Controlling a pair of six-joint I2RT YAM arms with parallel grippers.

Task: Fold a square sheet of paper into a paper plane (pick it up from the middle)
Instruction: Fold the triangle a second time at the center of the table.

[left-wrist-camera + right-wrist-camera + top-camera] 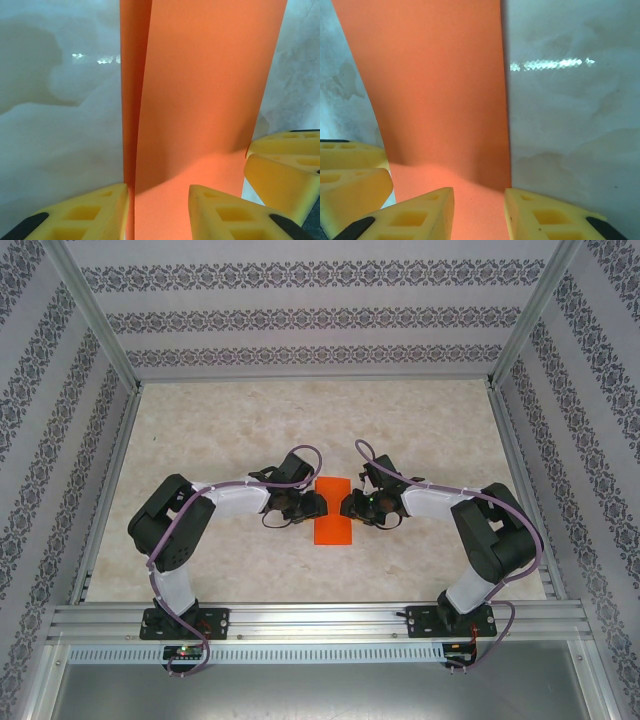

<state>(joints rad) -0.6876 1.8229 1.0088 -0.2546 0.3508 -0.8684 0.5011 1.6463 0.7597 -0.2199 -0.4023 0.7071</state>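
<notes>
The paper (332, 511) is thin, smooth and matt orange. The table (300, 420) has a pale marbled surface with a slight sheen. The fingers (230, 212) are matt yellow plastic. The near rail (320, 620) is brushed metal.

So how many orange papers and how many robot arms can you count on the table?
Orange sheet of paper: 1
Robot arms: 2, the left arm and the right arm
Total: 3
</notes>
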